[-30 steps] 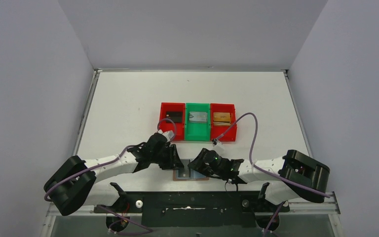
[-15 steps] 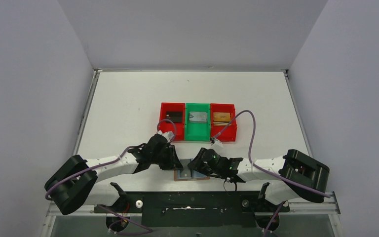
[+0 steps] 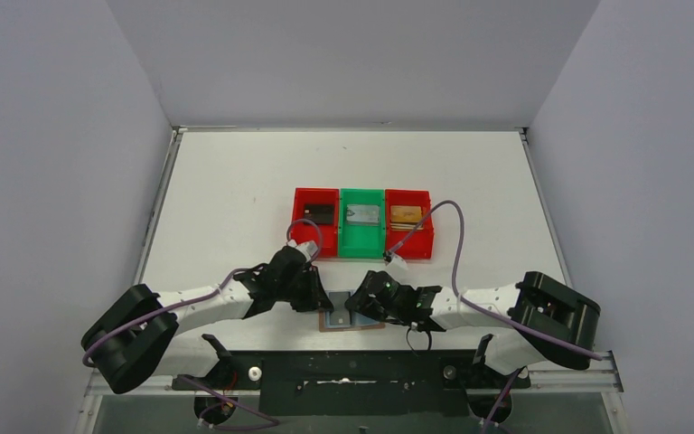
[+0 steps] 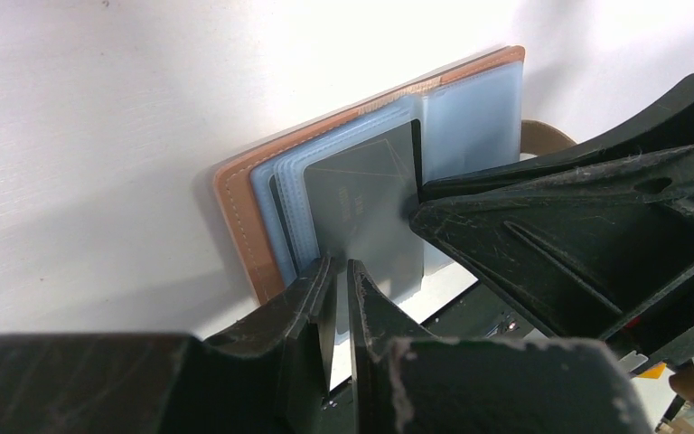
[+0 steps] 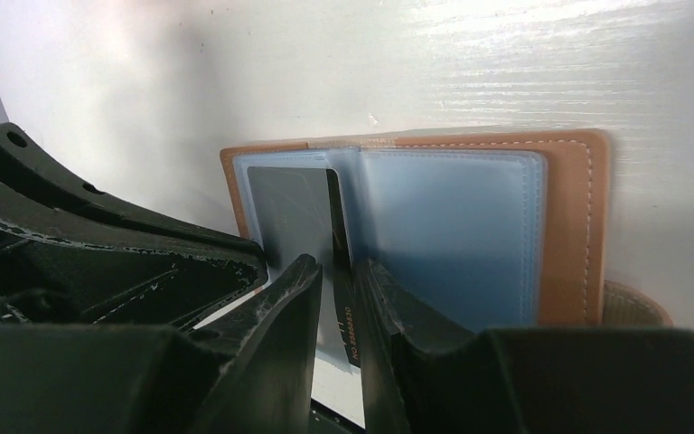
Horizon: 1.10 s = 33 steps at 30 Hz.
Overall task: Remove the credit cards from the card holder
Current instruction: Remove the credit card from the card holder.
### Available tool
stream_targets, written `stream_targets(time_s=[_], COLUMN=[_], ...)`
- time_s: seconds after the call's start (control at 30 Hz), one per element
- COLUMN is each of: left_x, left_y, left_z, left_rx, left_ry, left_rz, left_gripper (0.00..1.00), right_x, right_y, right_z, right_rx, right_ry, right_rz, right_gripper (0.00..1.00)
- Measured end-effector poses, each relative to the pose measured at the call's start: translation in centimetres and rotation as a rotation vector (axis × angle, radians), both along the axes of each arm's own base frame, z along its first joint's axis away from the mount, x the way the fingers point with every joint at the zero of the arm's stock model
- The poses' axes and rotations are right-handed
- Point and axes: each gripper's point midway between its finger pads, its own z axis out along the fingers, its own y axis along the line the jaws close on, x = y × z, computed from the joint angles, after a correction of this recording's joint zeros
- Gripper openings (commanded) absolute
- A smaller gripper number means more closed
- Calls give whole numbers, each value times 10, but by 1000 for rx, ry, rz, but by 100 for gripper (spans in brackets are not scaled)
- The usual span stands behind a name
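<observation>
— Item one?
— Card holder (image 5: 578, 226), lying open between both hands at the desk's (image 5: 506, 54) near edge, with white desk stretching ahead of the fingers.
— Hands?
— Right hand (image 5: 339, 267) is pinching the dark card (image 4: 361, 194) by its edge. Left hand (image 4: 339, 267) is sitting nearly pressed together; whether it is gripping anything, cannot tell.
— Writing?
— Gold print running along the card, unreadable.

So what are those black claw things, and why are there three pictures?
Those are two robot arms bolted to a table. One camera looks down from above; two more ride on the wrists, each showing its own fingers close up. On the table stand a red bin, a green bin and another red bin, a card in each, and near the arms an open tan card holder. The right gripper straddles a dark card at its fold. The left gripper is almost closed at its edge. Whether either pinches, I cannot tell.
</observation>
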Motion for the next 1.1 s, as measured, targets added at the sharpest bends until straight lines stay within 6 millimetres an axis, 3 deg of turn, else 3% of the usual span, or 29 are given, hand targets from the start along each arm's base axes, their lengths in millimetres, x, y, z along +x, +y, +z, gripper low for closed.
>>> stream_targets(time_s=[0.37, 0.83, 1.1], left_x=[-1, 0, -1], left_y=[3, 5, 10], left_z=[0, -2, 0], left_rx=[0, 9, 27], left_ry=[-4, -9, -14], left_rz=[10, 18, 22], left_gripper=[9, 9, 27], right_x=[0, -1, -1], right_y=[1, -13, -13], right_z=[-2, 5, 4], right_rx=[-2, 85, 89], right_ry=[-4, -21, -7], right_rz=[9, -32, -45], right_gripper=[4, 1, 3])
